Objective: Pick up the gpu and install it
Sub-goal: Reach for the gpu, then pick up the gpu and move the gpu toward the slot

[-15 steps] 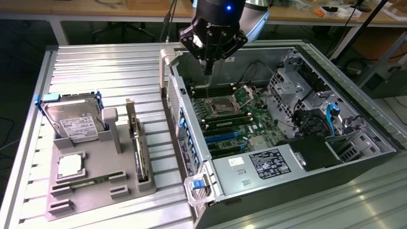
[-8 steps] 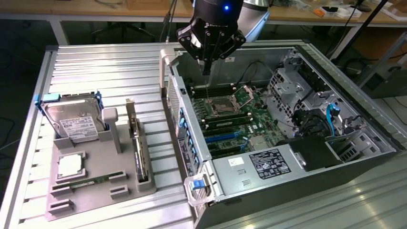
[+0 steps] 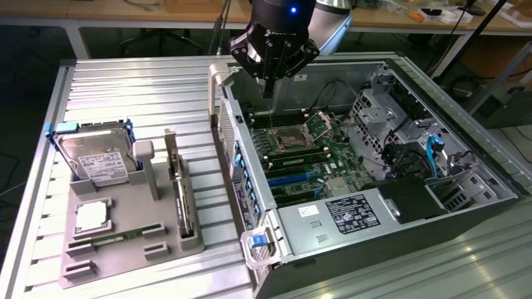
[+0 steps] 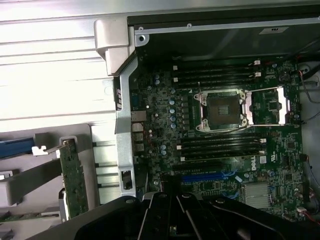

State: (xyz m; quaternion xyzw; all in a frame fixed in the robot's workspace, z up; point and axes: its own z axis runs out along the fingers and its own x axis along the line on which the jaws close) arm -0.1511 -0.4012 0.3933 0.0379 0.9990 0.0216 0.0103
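Observation:
The gpu [image 3: 177, 182] is a thin green card standing on edge in a slot of the grey holder tray [image 3: 124, 261], at the exterior view's left. In the wrist view the gpu [image 4: 74, 177] shows its green edge and silver end bracket. My gripper [image 3: 268, 88] hangs over the motherboard in the open computer case [image 3: 349, 249], well away from the gpu. Its fingers are shut and hold nothing. The gripper's black body [image 4: 172, 215] looks down on the motherboard [image 4: 165, 105].
The case lies open with a bare CPU socket [image 3: 301, 132], memory slots and blue expansion slots [image 3: 287, 182]. On the tray stand a hard drive [image 3: 98, 159], a square chip [image 3: 91, 215] and a memory stick [image 3: 108, 238]. The ribbed metal table [image 3: 141, 87] stretches behind the tray.

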